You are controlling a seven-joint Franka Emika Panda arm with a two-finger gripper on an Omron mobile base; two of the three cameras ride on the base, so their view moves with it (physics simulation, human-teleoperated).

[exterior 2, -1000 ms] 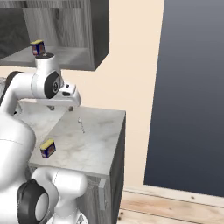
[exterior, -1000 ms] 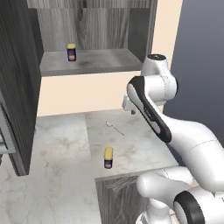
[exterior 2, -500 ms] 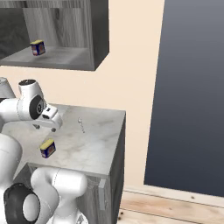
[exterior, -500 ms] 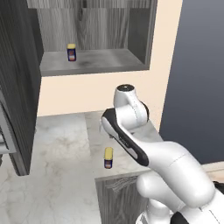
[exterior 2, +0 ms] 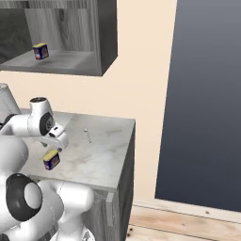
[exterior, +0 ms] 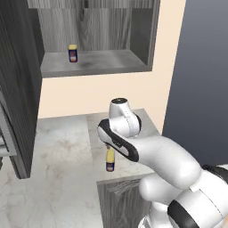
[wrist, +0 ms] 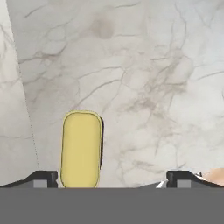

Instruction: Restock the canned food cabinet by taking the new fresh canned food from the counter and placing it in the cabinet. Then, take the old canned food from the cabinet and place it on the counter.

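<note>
Directly beneath the spread end effector [wrist: 111, 177], the yellow-lidded can [wrist: 81, 148] stands nearer 1 fingertip [wrist: 43, 177] on the counter [wrist: 144, 78].

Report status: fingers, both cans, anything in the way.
Fingers open, above the counter, near the yellow-lidded can, nothing held. Second can on the cabinet shelf. Small utensil farther along the counter, off to the side.

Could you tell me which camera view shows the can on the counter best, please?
The right base view: the can shows its yellow lid and dark label unobstructed. In the left base view the arm partly covers it; the hand view gives just its yellow top.
</note>
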